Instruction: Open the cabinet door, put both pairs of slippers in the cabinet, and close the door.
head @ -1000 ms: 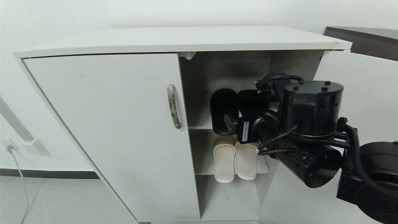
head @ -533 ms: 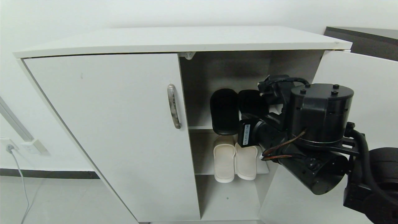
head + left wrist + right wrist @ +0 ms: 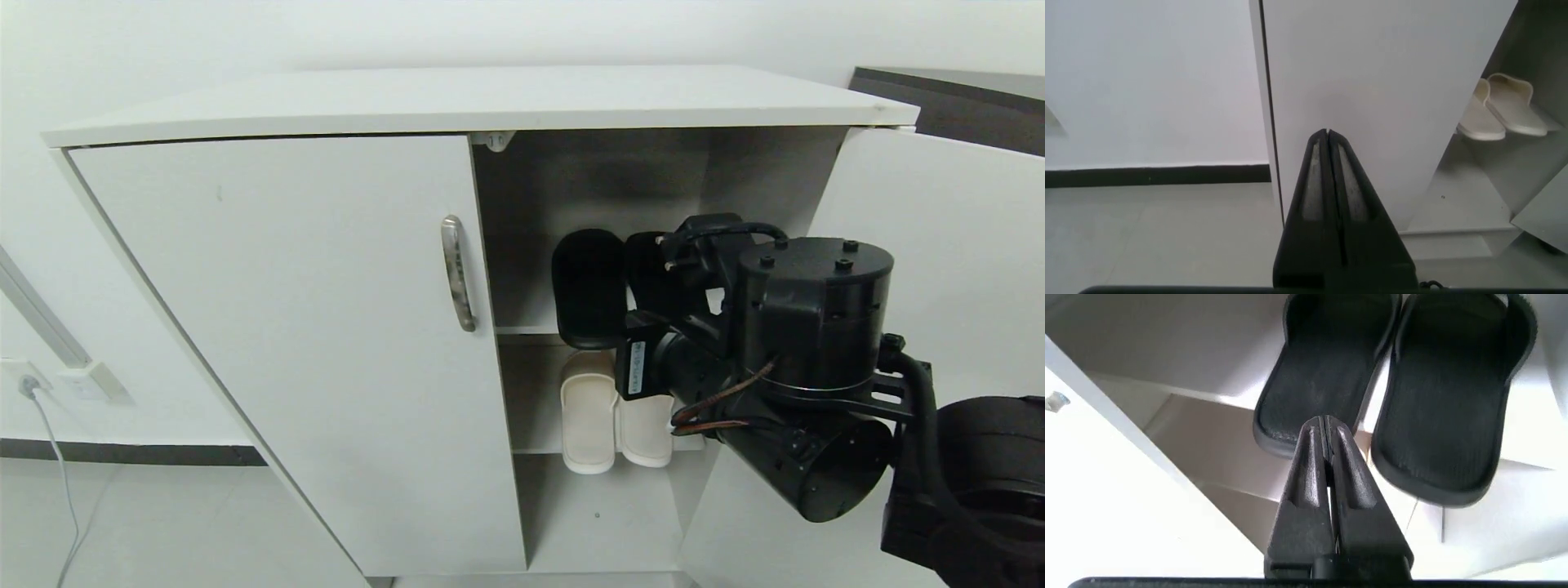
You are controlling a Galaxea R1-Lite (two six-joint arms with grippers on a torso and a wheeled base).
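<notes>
The cabinet (image 3: pixel 490 94) has its right door (image 3: pixel 939 245) open at its right side. Inside, black slippers (image 3: pixel 589 286) lie on the upper shelf (image 3: pixel 522 330), white slippers (image 3: pixel 588 412) below, lengthwise inward. The right gripper (image 3: pixel 1324 429), at the cabinet's opening, is nearer to that door; it and the left gripper (image 3: pixel 1327 139) have fingers pressed together, empty.

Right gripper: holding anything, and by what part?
Nothing. The right gripper has its jaws shut and empty, in front of the black slippers.
</notes>
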